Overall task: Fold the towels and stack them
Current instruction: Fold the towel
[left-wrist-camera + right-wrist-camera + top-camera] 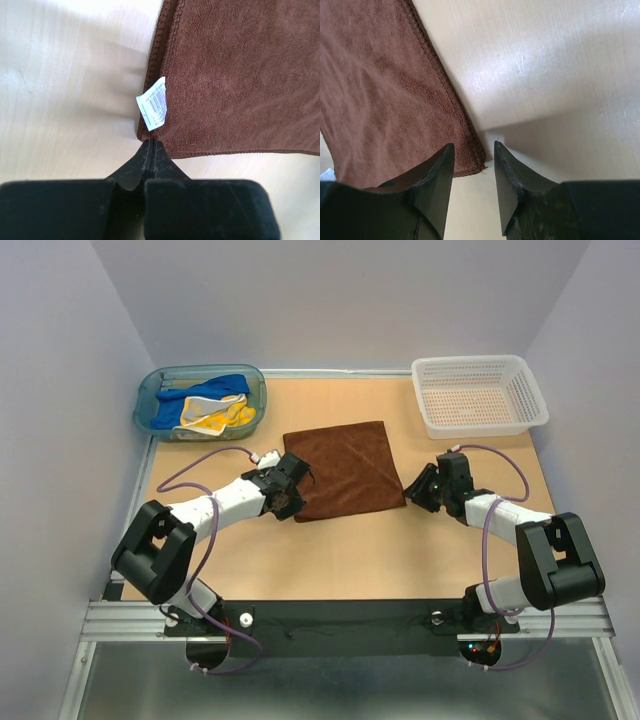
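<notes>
ITEM rust-brown towel [345, 468] flat on table [350, 560] | left gripper [151, 144] clenched at near-left corner, pinch unclear | right gripper [474, 152] parted astride near-right corner | blue towel [215, 387], yellow towel [225, 418] in teal tub [146, 412] | RISK left tips slip off hem, fold skews

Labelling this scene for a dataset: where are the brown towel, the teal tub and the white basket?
brown towel [345, 465], top view, middle of the cloth.
teal tub [143, 415], top view, its left wall.
white basket [480, 426], top view, its near wall.

The towel [345, 468] is rust-brown, the tub [146, 410] teal.
</notes>
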Motion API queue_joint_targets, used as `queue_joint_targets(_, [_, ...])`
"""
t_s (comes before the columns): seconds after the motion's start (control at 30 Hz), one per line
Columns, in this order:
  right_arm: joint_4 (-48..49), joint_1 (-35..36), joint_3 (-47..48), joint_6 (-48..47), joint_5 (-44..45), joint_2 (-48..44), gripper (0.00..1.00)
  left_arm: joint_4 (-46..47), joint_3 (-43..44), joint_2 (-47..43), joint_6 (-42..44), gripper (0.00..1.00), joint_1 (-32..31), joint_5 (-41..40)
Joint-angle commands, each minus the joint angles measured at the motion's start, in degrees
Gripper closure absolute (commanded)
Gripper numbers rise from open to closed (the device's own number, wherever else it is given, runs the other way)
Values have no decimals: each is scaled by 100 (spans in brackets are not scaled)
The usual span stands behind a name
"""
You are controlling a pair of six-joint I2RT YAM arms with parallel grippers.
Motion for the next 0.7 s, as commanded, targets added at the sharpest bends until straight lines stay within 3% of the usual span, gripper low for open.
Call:
queue_joint_targets(0.0, [182, 43, -122, -162, -56, -29, 57, 73, -148, 154, 144, 100, 22, 85])
queue_joint_targets(0.1, [182, 43, -131, -276, -21, -90, 57, 108, -183, 180, 127, 100, 22, 94])
queue_joint_targets(0.2, [147, 43, -105, -460, -38, -231, 57, 82, -192, 136, 118, 92, 31, 77])
queue_joint_targets(0.47, [-388, 52, 352, -1155, -275, -495, 57, -182, -192, -329, 118, 59, 31, -82])
queue_joint_targets(0.67, [-547, 297, 747, -1366, -609, -276, 61, -322, 36, -550, 223, 53, 14, -213])
